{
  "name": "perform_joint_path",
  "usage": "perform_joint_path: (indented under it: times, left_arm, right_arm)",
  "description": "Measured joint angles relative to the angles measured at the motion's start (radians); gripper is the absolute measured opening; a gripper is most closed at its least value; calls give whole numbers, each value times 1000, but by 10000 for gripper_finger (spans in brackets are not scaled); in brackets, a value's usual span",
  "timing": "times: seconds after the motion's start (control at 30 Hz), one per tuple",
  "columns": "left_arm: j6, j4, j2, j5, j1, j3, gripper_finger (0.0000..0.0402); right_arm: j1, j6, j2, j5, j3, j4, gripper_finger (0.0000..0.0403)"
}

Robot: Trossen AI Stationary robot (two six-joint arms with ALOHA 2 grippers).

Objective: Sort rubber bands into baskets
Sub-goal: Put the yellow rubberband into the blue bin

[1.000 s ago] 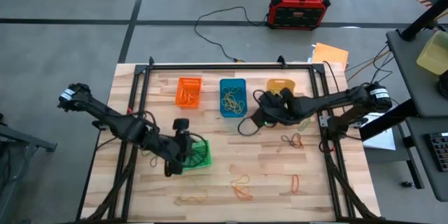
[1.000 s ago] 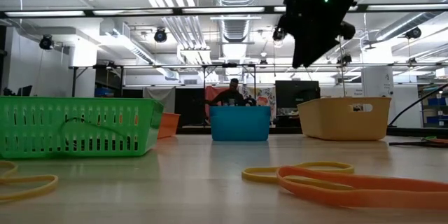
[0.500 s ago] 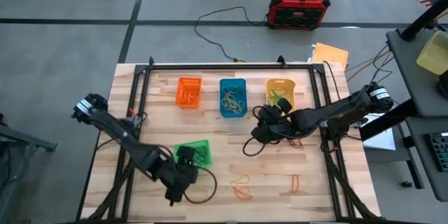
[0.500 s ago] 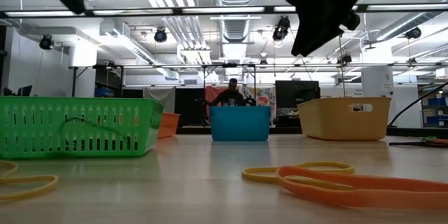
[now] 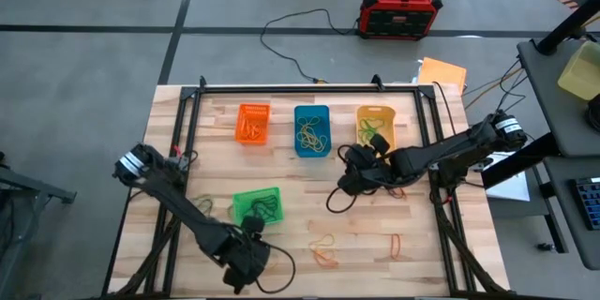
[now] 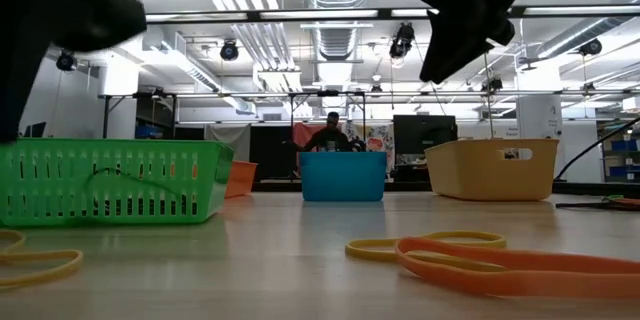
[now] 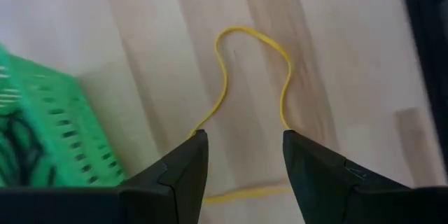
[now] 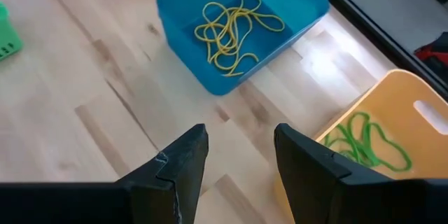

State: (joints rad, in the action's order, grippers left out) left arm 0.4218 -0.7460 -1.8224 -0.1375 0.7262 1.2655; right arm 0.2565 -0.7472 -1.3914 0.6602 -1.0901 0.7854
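Note:
My left gripper point(image 7: 245, 140) stands open near the table's near edge point(image 5: 246, 258), pointing steeply down over a yellow rubber band point(image 7: 252, 77) that lies flat on the wood. The green basket point(image 5: 258, 206) is just beyond it. My right gripper point(image 8: 239, 131) is open and holds nothing. It hovers at mid-table point(image 5: 349, 180), near the blue basket point(image 5: 311, 130) holding yellow bands point(image 8: 231, 24) and the yellow-orange basket point(image 5: 375, 124) holding green bands point(image 8: 367, 140). The orange basket point(image 5: 252, 123) stands at the far left of the row.
Loose orange bands point(image 5: 323, 248) point(image 5: 396, 242) and a reddish one point(image 5: 392, 187) lie on the table's near right part. In the low view, yellow point(image 6: 425, 245) and orange point(image 6: 520, 268) bands lie close by. A red-and-black box point(image 5: 401, 9) sits on the floor beyond. A person point(image 6: 330, 132) is far behind.
My left gripper has left the green basket, gone toward the table's near edge and down, and tipped more steeply downward over the yellow band. My right gripper has shifted a little from the yellow-orange basket toward the near edge. Both have stayed open.

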Motion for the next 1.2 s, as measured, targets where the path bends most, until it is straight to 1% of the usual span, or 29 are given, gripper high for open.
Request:
perform_joint_path:
  times: [0.13, 0.23, 0.33, 0.47, 0.6, 0.73, 0.9, 1.0, 1.1, 1.13, 1.2]
  left_arm:
    - [24, 14, -56, 7, 4, -1, 169]
    - [43, 51, -83, 45, 6, 1, 169]
    - [60, 57, -108, 79, 14, 30, 169]
    - [88, 60, -115, 87, 33, 50, 169]
    - [180, 72, -116, 88, 44, 40, 168]
    - [236, 74, -140, 74, 52, 30, 156]
    - [239, 80, -174, 66, 61, 34, 121]
    - [243, 81, -183, 68, 65, 35, 83]
    - [247, 84, -184, 73, 67, 36, 26]
    - [250, 85, -184, 75, 68, 36, 14]
    - [255, 84, -184, 74, 70, 35, 8]
  right_arm:
    - [14, 6, 0, -6, 0, 0, 159]
    - [27, 11, 0, -7, 0, 0, 157]
    - [38, 12, 0, -7, 0, 0, 159]
    - [46, 13, 0, -9, 0, -1, 162]
    - [54, 14, 0, -8, 0, -4, 160]
    - [56, 15, -1, -8, 0, -6, 157]
    - [56, 16, -1, -7, 5, -7, 155]
    - [56, 16, -1, -7, 9, -8, 155]
    - [58, 16, -1, -7, 11, -8, 155]
    - [58, 16, -1, -7, 11, -8, 155]
    - [58, 16, -1, -7, 11, -9, 155]
